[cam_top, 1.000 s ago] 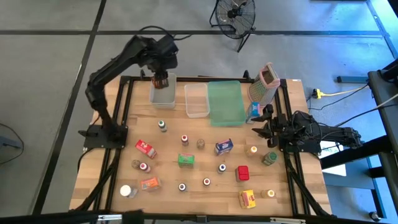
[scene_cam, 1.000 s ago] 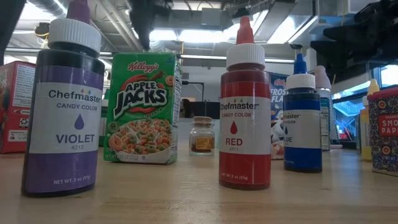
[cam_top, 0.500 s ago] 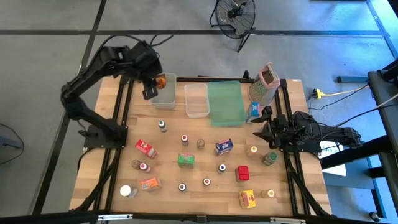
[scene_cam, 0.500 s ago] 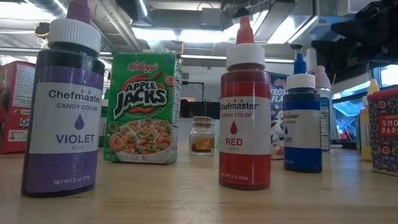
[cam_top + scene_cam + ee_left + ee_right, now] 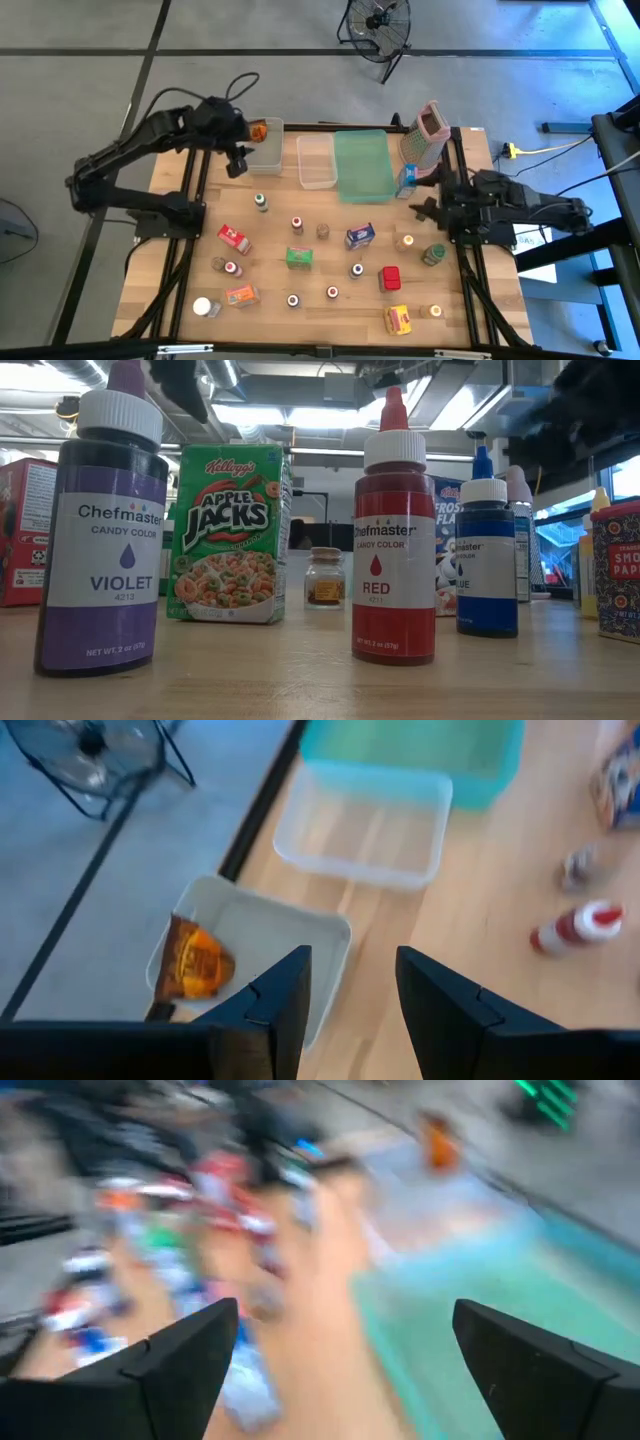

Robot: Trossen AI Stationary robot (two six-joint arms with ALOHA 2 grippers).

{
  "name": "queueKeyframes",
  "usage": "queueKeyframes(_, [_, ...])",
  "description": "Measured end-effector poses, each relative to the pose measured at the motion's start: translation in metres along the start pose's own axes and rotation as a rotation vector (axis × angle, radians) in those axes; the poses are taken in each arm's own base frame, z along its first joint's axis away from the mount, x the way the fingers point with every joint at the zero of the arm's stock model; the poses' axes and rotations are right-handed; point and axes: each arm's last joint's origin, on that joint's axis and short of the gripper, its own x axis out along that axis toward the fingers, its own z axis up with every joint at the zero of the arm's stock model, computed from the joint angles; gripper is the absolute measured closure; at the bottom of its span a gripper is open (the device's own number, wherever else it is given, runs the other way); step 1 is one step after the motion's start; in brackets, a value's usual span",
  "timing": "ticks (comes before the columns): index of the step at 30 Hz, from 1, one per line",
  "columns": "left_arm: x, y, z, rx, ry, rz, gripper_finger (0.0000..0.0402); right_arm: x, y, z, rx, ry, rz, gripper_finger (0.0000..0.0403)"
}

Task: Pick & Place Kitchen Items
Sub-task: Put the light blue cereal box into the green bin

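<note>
In the bin point(image 5: 330, 935), orange packet point(image 5: 195, 960), beyond left gripper point(image 5: 352, 995).

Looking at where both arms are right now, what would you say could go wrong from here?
1. The orange packet lies at the corner of the clear bin, leaning on its wall, so it might tip out.
2. The left gripper, empty, hangs just beside that bin and may nudge it.
3. The right gripper, open, sits close to the blue box and the grater; a careless swing could topple either.
</note>
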Motion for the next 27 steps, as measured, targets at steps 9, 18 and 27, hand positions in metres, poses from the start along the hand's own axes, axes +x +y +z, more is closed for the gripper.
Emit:
queueKeyframes(9, [0.009,-0.008,-0.011,-0.057,-0.209,-0.001,0.0258,0.003,-0.006,0.03,0.319,0.141,-0.555,0.0031])
queueKeyframes(18, [0.022,-0.024,-0.016,-0.037,-0.193,-0.062,0.0258,0.022,0.004,0.055,0.343,0.125,-0.441,0.0031])
queueKeyframes(27, [0.022,-0.031,-0.015,-0.014,-0.223,-0.088,0.0258,0.034,0.008,0.065,0.391,0.065,-0.342,0.0031])
